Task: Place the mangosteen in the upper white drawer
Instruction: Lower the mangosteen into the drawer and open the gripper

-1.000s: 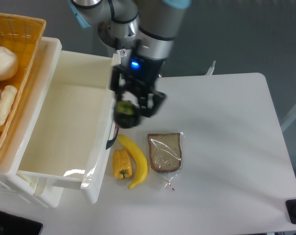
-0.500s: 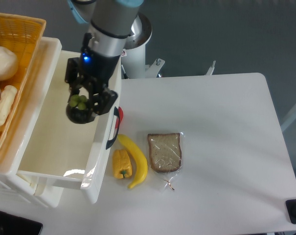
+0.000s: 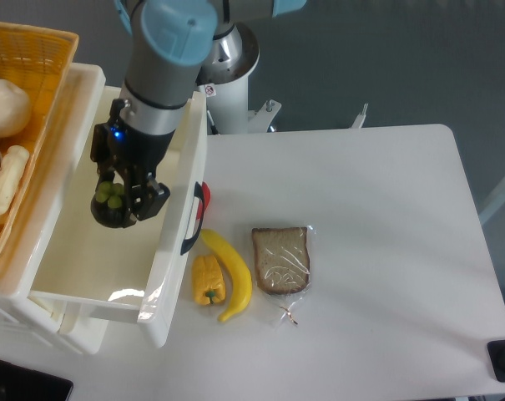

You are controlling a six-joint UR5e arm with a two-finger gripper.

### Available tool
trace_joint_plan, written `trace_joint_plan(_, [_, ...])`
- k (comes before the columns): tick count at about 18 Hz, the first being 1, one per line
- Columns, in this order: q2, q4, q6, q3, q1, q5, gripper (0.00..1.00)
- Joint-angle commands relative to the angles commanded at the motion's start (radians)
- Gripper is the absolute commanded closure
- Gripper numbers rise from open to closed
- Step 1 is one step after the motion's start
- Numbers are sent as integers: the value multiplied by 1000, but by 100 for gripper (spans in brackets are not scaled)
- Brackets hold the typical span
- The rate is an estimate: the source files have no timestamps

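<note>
Our gripper grips the mangosteen above the upper white drawer, nine o'clock of its handle; release remains.

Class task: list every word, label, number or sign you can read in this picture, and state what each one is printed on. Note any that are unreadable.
No text can be read anywhere.
Small round red-and-white sticker on the grey and blue robot arm: a sign of some kind, too small and blurred to read.
Clear plastic wrap on the slice of brown bread: no legible print.
Large white plastic drawer and dark round mangosteen in the gripper: no markings.
</note>
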Motion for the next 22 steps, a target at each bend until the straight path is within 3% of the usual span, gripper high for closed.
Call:
trace_joint_plan(2, [-5,-2,-2,0,-2,0,46])
trace_joint_plan(6, [-6,-3,-3,0,-2,0,29])
trace_joint_plan(10, [-11,-17,-9,3,-2,0,0])
trace_joint_plan(18, [-2,-14,-60,15,3,-17,0])
trace_joint_plan(22, [3,-8,-68,37,53,-20,0])
